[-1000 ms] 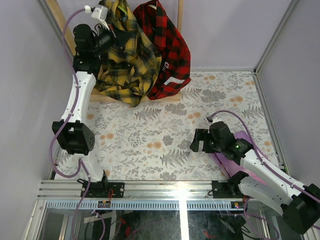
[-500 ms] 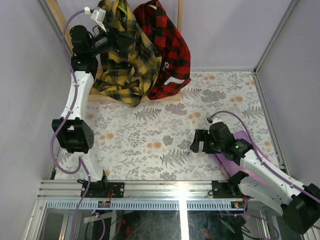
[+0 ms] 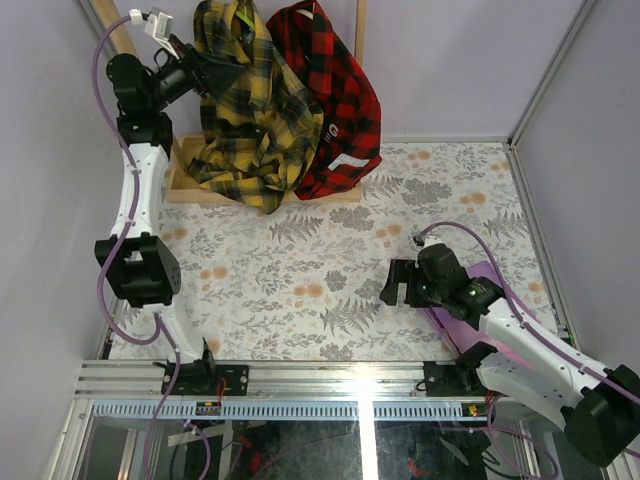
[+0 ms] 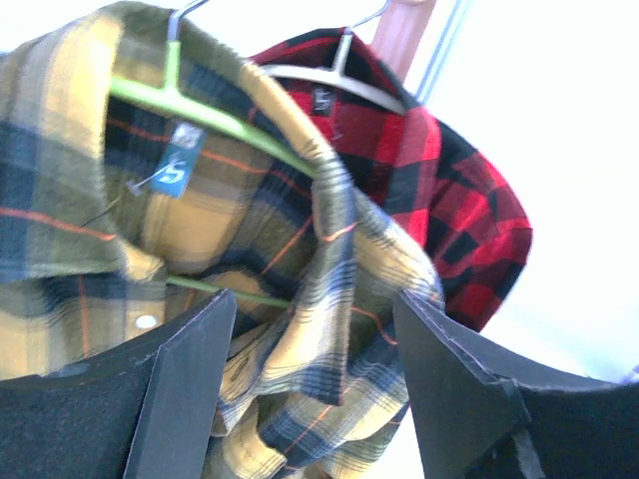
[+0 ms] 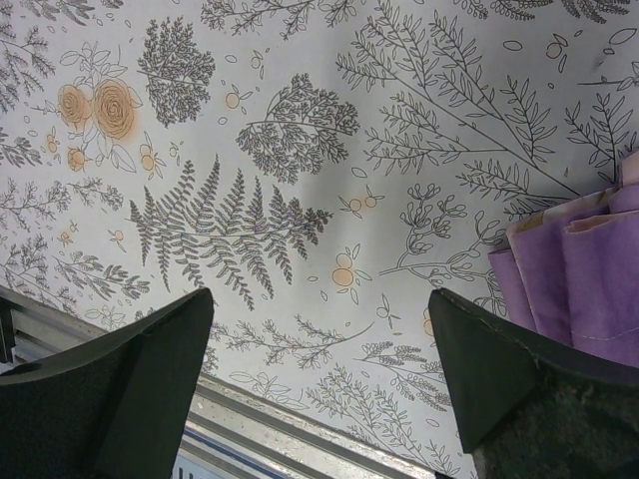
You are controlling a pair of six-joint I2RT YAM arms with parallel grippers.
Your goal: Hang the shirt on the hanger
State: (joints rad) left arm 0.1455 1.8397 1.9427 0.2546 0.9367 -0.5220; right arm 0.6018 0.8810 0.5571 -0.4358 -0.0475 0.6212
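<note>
The yellow and dark plaid shirt (image 3: 250,110) hangs at the back left, bunched toward its lower edge. In the left wrist view the shirt (image 4: 290,329) is draped over the lime-green hanger (image 4: 215,118), whose arm runs inside the collar. The hanger's hook goes up out of frame. My left gripper (image 3: 200,68) is raised just left of the shirt, open and apart from the cloth; its jaws (image 4: 312,299) frame the hanging folds with nothing between them. My right gripper (image 3: 395,285) hovers low over the table at the right, open and empty (image 5: 319,294).
A red-and-black plaid shirt (image 3: 340,90) hangs on a pale hanger (image 4: 329,85) right beside the yellow one. Both hang on a wooden rack (image 3: 185,190). A purple cloth (image 5: 589,269) lies on the flowered table under my right arm (image 3: 490,272). Walls close in on both sides.
My left gripper has gone from shut to open, letting go of the shirt, and has drawn back up and to the left. The shirt stays hanging. The right arm has not moved.
</note>
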